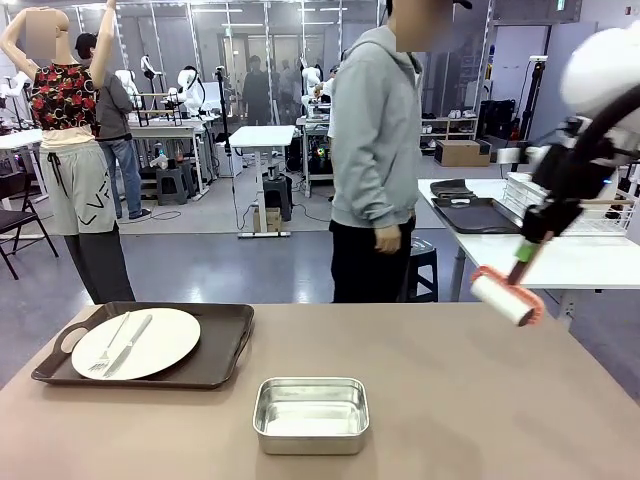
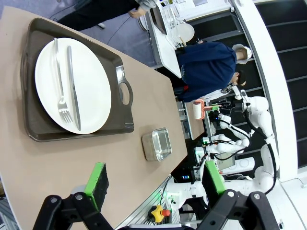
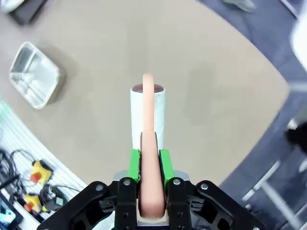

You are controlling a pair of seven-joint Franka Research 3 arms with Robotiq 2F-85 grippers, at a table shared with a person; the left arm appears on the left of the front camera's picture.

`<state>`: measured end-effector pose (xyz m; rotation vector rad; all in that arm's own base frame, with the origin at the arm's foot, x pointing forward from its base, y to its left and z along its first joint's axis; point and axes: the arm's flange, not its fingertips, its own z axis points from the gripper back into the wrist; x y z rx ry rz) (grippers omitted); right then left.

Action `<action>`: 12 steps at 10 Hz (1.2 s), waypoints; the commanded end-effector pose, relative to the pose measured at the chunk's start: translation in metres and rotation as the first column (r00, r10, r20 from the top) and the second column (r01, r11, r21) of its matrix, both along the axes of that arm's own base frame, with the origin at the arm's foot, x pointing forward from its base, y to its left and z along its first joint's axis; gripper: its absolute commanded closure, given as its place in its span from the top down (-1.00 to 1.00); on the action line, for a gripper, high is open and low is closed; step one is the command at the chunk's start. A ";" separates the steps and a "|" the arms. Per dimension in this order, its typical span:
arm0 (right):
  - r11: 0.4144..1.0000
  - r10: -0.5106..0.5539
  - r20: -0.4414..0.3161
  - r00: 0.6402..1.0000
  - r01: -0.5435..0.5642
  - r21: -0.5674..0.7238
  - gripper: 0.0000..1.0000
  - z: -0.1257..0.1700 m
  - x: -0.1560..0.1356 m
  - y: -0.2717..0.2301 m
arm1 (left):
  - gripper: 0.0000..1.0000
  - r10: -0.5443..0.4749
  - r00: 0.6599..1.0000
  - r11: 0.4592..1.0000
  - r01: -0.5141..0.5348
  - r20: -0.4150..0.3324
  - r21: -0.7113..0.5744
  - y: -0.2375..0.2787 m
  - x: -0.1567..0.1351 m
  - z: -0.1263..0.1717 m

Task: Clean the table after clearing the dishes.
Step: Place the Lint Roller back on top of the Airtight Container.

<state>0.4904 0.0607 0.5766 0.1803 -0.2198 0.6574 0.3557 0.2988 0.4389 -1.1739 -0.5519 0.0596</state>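
On the worktop (image 1: 470, 400), front view first: the pan (image 1: 311, 413) sits at the robot's edge. The tray (image 1: 225, 355) with plate (image 1: 160, 335), fork (image 1: 108, 348) and knife (image 1: 130, 345) lies left of the pan, a bit farther back. Right of the pan, up in the air, the right pincer (image 1: 527, 245) carries a roller (image 1: 505, 297). So I'd say clearing isn't done, and the tray needs to go before any rolling makes sense.

Left wrist view: the left pincer (image 2: 156, 184) is spread wide with nothing in it, held up off to the left, well away from the pan. That makes it the obvious one for the tray's handle.

Right wrist view settles what the front can't: the pads are pressed together on the roller's pink handle, with the drum pointing at bare worktop well apart from the pan.
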 end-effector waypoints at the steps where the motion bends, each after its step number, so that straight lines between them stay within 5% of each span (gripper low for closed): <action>1: 0.975 0.218 0.027 0.976 -0.217 -0.039 -0.59 0.002 0.005 0.048 | 1.00 0.001 1.000 1.000 -0.001 0.008 0.002 0.001 -0.002 0.002; 6: 0.856 0.497 -0.043 0.867 -0.498 -0.135 -0.59 -0.023 -0.022 0.178 | 1.00 0.001 1.000 1.000 -0.001 0.008 0.002 0.001 -0.002 0.002; 8: 0.867 0.465 -0.006 0.886 -0.456 -0.200 -0.59 -0.030 -0.033 0.200 | 1.00 0.001 1.000 1.000 -0.001 0.008 0.002 0.001 -0.002 0.002; 12: 0.867 0.482 -0.041 0.875 -0.484 -0.118 -0.59 -0.030 -0.030 0.189 | 1.00 0.001 1.000 1.000 -0.001 0.008 0.002 0.001 -0.002 0.002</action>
